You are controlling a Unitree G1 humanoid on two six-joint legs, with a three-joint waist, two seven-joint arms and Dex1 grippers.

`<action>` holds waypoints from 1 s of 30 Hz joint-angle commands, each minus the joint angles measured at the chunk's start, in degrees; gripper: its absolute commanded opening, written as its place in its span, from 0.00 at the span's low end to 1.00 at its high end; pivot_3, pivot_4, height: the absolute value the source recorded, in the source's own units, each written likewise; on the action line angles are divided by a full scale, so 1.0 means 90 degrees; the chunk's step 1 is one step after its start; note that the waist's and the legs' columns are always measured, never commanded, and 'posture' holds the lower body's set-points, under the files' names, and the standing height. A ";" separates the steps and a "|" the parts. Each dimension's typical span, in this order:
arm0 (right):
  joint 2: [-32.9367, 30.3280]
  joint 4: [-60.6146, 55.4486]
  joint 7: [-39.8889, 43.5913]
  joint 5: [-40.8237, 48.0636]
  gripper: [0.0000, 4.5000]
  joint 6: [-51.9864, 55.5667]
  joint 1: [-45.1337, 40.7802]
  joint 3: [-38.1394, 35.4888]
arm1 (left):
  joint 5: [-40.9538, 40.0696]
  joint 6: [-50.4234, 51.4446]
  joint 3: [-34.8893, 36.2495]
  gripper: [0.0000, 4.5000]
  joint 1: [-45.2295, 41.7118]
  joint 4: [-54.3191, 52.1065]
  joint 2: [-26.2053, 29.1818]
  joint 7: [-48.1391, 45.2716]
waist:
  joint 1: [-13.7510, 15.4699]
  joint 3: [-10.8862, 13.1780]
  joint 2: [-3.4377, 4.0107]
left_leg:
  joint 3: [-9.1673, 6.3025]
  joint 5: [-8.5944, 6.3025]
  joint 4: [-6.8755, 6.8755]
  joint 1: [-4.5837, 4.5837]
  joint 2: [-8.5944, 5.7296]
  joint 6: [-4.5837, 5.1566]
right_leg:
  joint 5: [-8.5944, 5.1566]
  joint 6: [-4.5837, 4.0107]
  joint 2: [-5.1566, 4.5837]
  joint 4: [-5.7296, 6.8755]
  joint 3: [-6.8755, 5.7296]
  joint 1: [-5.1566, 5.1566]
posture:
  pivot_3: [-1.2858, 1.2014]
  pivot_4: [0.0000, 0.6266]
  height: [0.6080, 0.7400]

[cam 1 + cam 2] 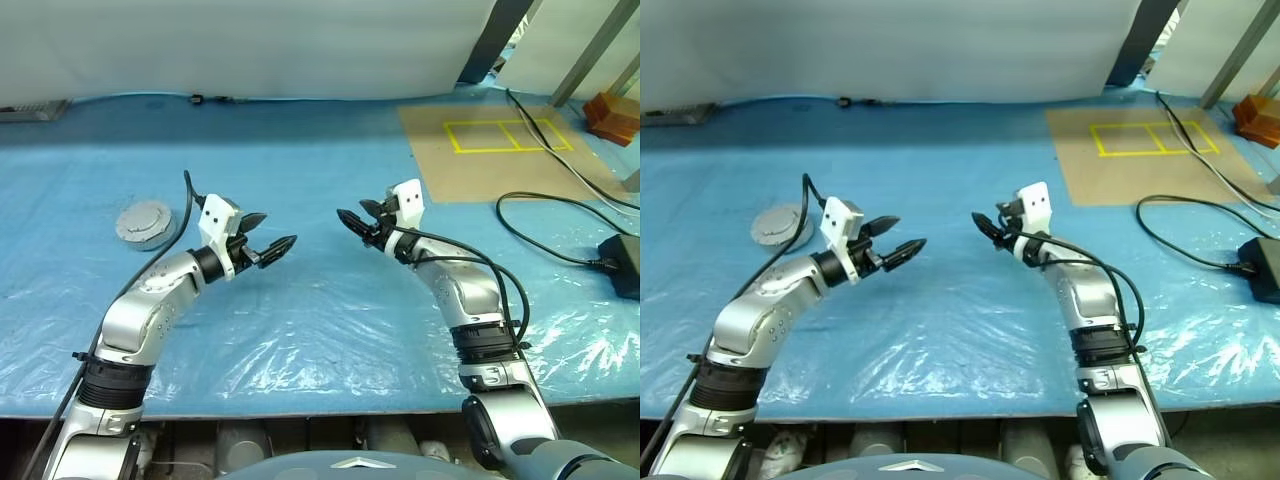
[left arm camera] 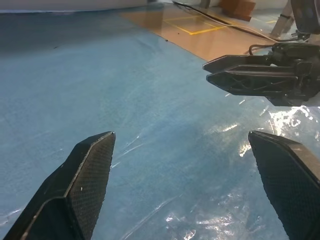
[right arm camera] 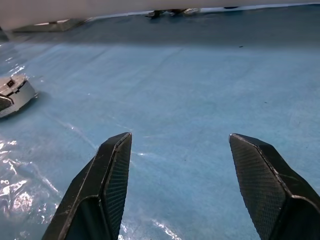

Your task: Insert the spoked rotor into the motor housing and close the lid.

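Note:
A shallow round silver-grey casing with a plain grey disc face on top lies on the blue table at the far left; I take it for the motor housing with the lid's plain side up, and no windings show. It also appears as a casing in the right wrist view. The spoked rotor is out of view. My left gripper hovers open and empty to the right of the casing, pointing at my right gripper. That one is open and empty too, facing back across a gap over the table's middle.
A brown board with yellow tape rectangles lies at the back right. Black cables run to a black box at the right edge. An orange object sits at the far right corner. Crinkled clear film covers the near table.

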 commanded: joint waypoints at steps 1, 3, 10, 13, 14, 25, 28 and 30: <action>0.0023 0.0028 0.0015 -0.0058 0.72 -0.0209 -0.0202 0.0002 | 0.0061 -0.0095 0.0136 1.00 -0.0051 -0.0236 -0.0036 0.0039 | 0.0001 0.0001 0.0001 | 0.0000 0.0000 -0.0001 0.0000 0.0000 0.0000 | 0.0000 0.0000 0.0000 -0.0001 0.0000 0.0000 | 0.52 0.24 1.00; 0.0021 0.0130 0.0029 -0.0153 0.72 -0.0276 -0.0253 0.0076 | 0.0102 -0.0122 0.0148 1.00 -0.0021 -0.0274 -0.0039 0.0041 | 0.0002 0.0001 0.0001 | 0.0000 0.0000 -0.0004 0.0000 0.0000 0.0000 | 0.0000 0.0000 0.0000 -0.0002 -0.0001 0.0000 | 0.52 0.24 1.00; 0.0107 0.0244 0.0145 -0.0155 0.72 -0.0378 -0.0344 0.0121 | 0.0045 -0.0042 0.0287 1.00 0.0078 -0.0392 -0.0034 0.0128 | 0.0001 0.0003 0.0004 | 0.0000 0.0000 -0.0005 0.0000 0.0000 0.0000 | 0.0000 0.0000 0.0001 -0.0003 -0.0001 -0.0001 | 0.52 0.24 1.00; 0.0166 0.0317 0.0152 -0.0201 0.72 -0.0421 -0.0364 0.0171 | 0.0063 -0.0032 0.0317 1.00 0.0098 -0.0441 -0.0037 0.0179 | -0.0002 0.0004 0.0006 | 0.0000 0.0000 -0.0005 0.0000 0.0000 0.0000 | 0.0000 0.0000 0.0001 -0.0003 -0.0001 -0.0001 | 0.52 0.24 1.00; 0.0181 0.0329 0.0158 -0.0209 0.72 -0.0432 -0.0371 0.0177 | 0.0063 -0.0024 0.0327 1.00 0.0100 -0.0452 -0.0038 0.0184 | -0.0002 0.0004 0.0006 | 0.0000 0.0000 -0.0006 0.0000 0.0000 0.0000 | 0.0000 0.0000 0.0001 -0.0003 -0.0001 -0.0001 | 0.52 0.24 1.00; 0.0283 0.0394 0.0183 -0.0322 0.72 -0.0498 -0.0365 0.0257 | 0.0051 0.0045 0.0361 1.00 0.0159 -0.0573 -0.0047 0.0294 | -0.0004 0.0006 0.0009 | 0.0000 0.0000 -0.0006 0.0000 0.0000 0.0000 | 0.0000 0.0000 0.0001 -0.0004 -0.0001 -0.0002 | 0.52 0.24 1.00; 0.0301 0.0423 0.0185 -0.0331 0.72 -0.0510 -0.0377 0.0247 | 0.0031 0.0070 0.0400 1.00 0.0164 -0.0588 -0.0038 0.0316 | -0.0006 0.0007 0.0012 | 0.0000 0.0000 -0.0008 0.0000 0.0000 0.0000 | 0.0000 0.0000 0.0001 -0.0004 -0.0001 -0.0002 | 0.52 0.24 1.00; 0.0307 0.0454 0.0189 -0.0334 0.72 -0.0517 -0.0392 0.0232 | 0.0041 0.0081 0.0407 1.00 0.0151 -0.0593 -0.0022 0.0310 | -0.0007 0.0008 0.0012 | 0.0000 0.0000 -0.0008 0.0000 0.0000 0.0000 | 0.0000 0.0000 0.0001 -0.0004 -0.0001 -0.0002 | 0.52 0.24 1.00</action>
